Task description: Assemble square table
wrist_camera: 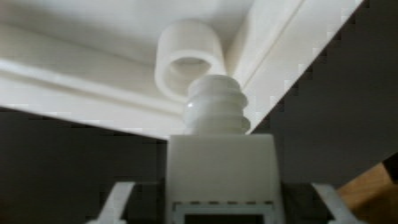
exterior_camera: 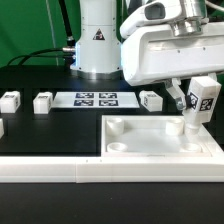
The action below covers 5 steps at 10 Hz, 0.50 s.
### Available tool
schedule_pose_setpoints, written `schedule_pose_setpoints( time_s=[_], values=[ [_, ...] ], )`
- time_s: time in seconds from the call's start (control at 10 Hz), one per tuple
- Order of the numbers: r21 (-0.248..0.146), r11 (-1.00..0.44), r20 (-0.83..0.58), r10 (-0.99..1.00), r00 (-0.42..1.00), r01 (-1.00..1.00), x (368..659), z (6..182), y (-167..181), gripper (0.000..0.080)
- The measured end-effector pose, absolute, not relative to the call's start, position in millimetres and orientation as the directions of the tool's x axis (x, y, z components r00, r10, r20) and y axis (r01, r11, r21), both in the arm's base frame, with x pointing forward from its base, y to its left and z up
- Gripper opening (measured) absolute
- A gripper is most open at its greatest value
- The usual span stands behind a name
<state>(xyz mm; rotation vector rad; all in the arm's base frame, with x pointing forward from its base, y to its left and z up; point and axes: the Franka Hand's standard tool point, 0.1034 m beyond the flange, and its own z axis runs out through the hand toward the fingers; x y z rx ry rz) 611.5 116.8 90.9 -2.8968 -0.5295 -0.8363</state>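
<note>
Scene: we see one robot arm over a black desk (exterior_camera: 50, 130), part-way through building a small square table.
End effector: the end effector (exterior_camera: 189, 104) is clenched on one leg, a finger pressing on either side of its block body.
Held leg: the held leg (exterior_camera: 204, 100) is a white block with a black-and-white tag on each of two neighbouring faces and a narrower ribbed stub at its lower end (wrist_camera: 210, 105).
Key relation: the corner socket (wrist_camera: 187, 50) lies straight ahead of the stub, directly below the end effector. The leg's long axis is clearly tilted in the exterior view, and points into that socket.
Contact: the stub's tip is still above the socket, not touching it.
Tabletop: the tabletop (exterior_camera: 160, 145) is a large white slab with a raised rim and round sockets at its corners. It lies flat at the exterior view's lower right, against the long white border wall (exterior_camera: 60, 172).
Target corner: we judge it to be the near corner on the exterior view's right.
Loose legs: the loose legs (exterior_camera: 42, 101) lie well apart from the slab in a row beside the marker board (exterior_camera: 95, 98).
Next move: we judge it needs a straight descent, then a twist.
</note>
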Motion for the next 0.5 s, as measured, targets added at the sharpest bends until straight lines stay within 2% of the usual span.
schedule_pose_setpoints(
  time_s=[0.5],
  values=[
    [0.009,-0.941,0.516,0.295,0.804,0.34,618.3,85.4,111.1,0.0288]
  ],
)
